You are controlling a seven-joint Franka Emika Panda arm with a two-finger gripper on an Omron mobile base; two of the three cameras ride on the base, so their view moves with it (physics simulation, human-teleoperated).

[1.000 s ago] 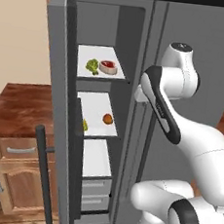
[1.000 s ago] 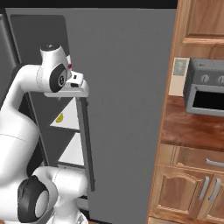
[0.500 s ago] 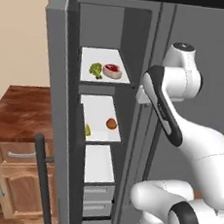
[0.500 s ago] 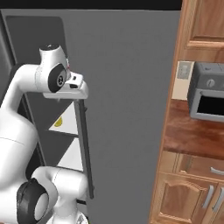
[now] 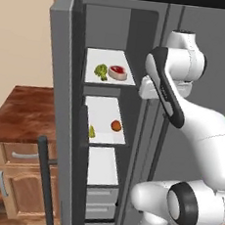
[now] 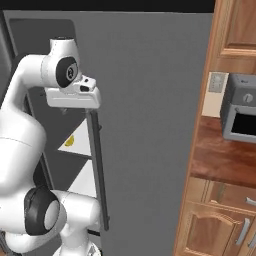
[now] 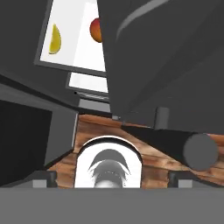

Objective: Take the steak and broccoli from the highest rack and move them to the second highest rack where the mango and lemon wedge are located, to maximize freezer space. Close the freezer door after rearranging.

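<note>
Freezer [image 5: 155,50] standing open at centre of the left base frame, freezer door [image 5: 61,104] swinging out toward lower left. Steak [image 5: 118,71] lying on the highest rack [image 5: 101,78] just beside the broccoli [image 5: 101,72], upper centre. Mango [image 5: 116,125] and lemon wedge [image 5: 92,131] sitting apart on the second highest rack [image 5: 102,108] below. Claw [image 7: 109,177] hanging outside the compartment, fingertips [image 7: 43,176] showing far apart at the bottom corners of the hand frame, gripping nothing. Dark bar handle [image 7: 188,146] crossing lower right there.
</note>
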